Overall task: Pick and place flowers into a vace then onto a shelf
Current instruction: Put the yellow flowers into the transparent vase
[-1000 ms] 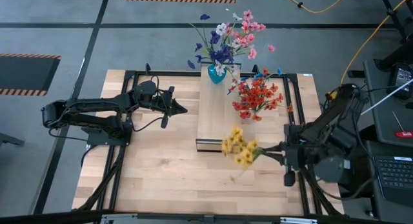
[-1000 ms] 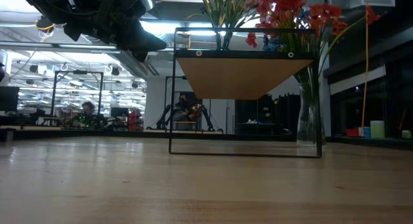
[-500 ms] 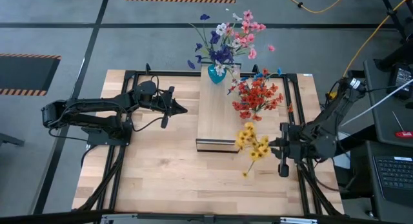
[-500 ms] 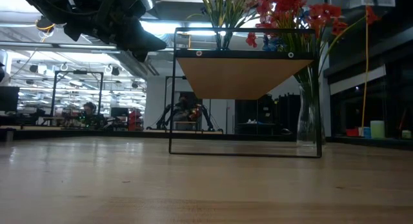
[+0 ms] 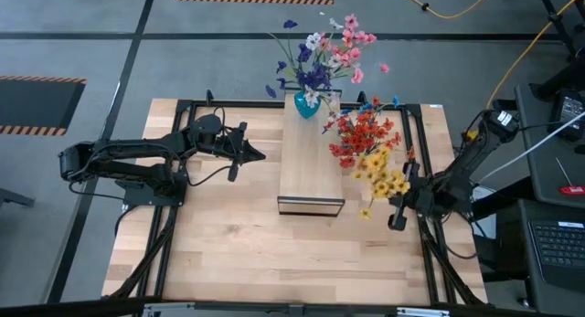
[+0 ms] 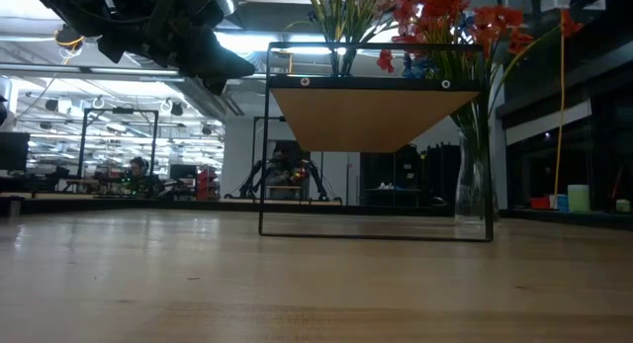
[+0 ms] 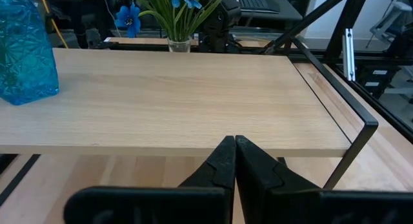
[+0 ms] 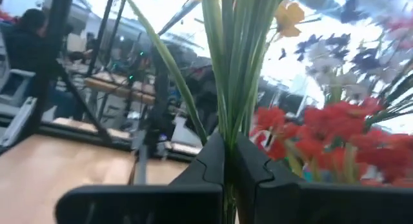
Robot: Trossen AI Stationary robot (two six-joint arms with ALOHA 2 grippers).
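Observation:
The flowers I hold are a yellow sprig [image 5: 382,175] with green stems, held clear of the table to the right of the shelf [image 5: 311,166], a light-wood plank on a black frame. My right gripper [image 5: 393,200] is shut on its stems [image 8: 226,88]. A teal vase [image 5: 307,104] of pink, blue and white flowers stands on the shelf's far end. Red flowers [image 5: 364,137] stand in a clear glass vase [image 6: 475,190] on the table, right of the shelf. My left gripper [image 5: 261,154] hovers shut at the shelf's left side, touching nothing. My right gripper pinches the bundle of green stems [image 8: 227,137] between its two fingers, partway along. The fingers come about level from the table's right side and lie across the stems. The blooms [image 8: 288,14] stand above the fingers, the stem end [image 5: 365,213] hangs below, clear of the table.
Black frame rails [image 5: 178,216] run along the table's left and right sides. Bare wooden tabletop [image 5: 274,253] lies near the front edge. The room beyond holds other robot stations, a person at a far desk [image 6: 134,170], and a keyboard [image 5: 558,239] off the table's right.
My right gripper has sunk and tipped its fingers upward while drawing toward the table's far end. The yellow sprig has swung with it, from near the shelf's front corner toward the far right, and its blooms now stand next to the red flowers. The left arm kept still.

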